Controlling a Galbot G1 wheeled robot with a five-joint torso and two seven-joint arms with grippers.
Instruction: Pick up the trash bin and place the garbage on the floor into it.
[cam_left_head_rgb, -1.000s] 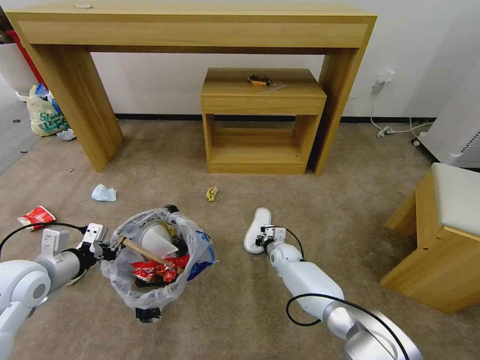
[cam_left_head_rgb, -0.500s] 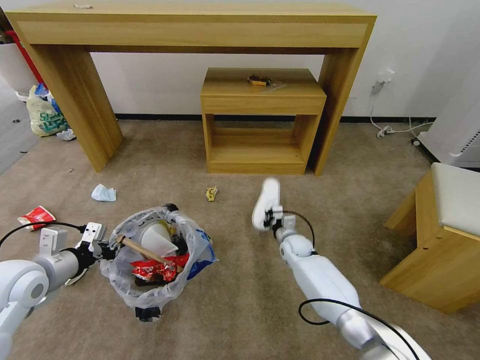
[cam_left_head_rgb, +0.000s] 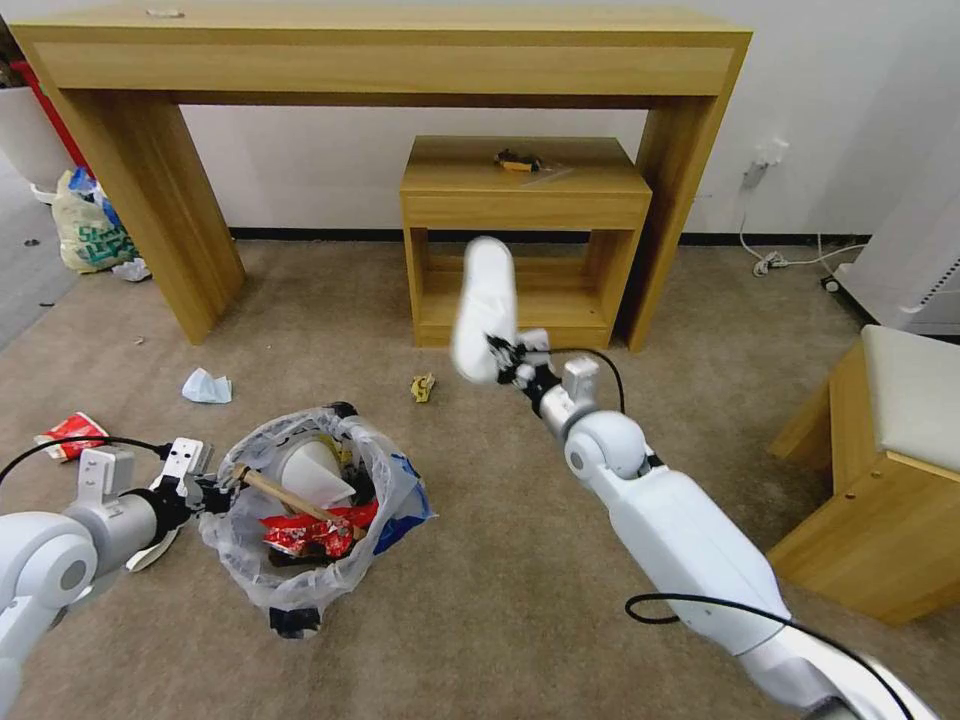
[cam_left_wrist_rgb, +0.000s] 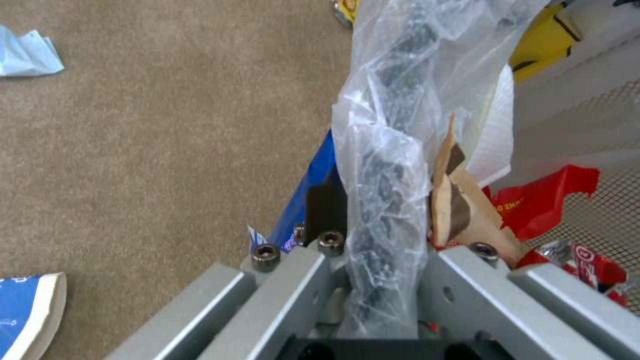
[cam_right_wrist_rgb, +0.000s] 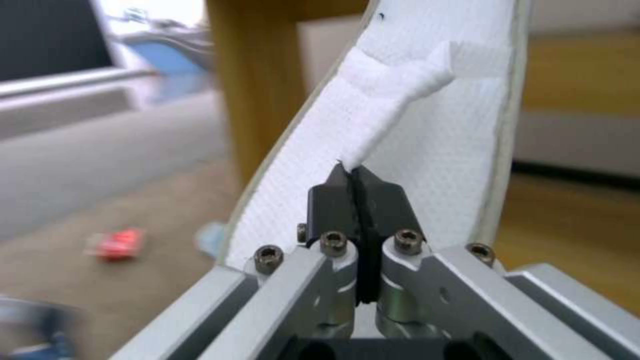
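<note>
Right gripper (cam_left_head_rgb: 507, 357) pinches white slipper (cam_left_head_rgb: 484, 308), long axis upright, midair.

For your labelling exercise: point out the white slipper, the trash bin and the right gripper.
white slipper (cam_left_head_rgb: 484, 300): head view, middle of its sole.
trash bin (cam_left_head_rgb: 262, 572): head view, bag-covered front wall.
right gripper (cam_right_wrist_rgb: 358, 189): right wrist view, fingertips shut on the slipper's strap.

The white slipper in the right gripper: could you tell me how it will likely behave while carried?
The white slipper is probably light and floppy: the right gripper pinches only its thin strap. Held upright that way, it will likely swing. Its cloth surface looks grippy, so slipping seems unlikely.
</note>
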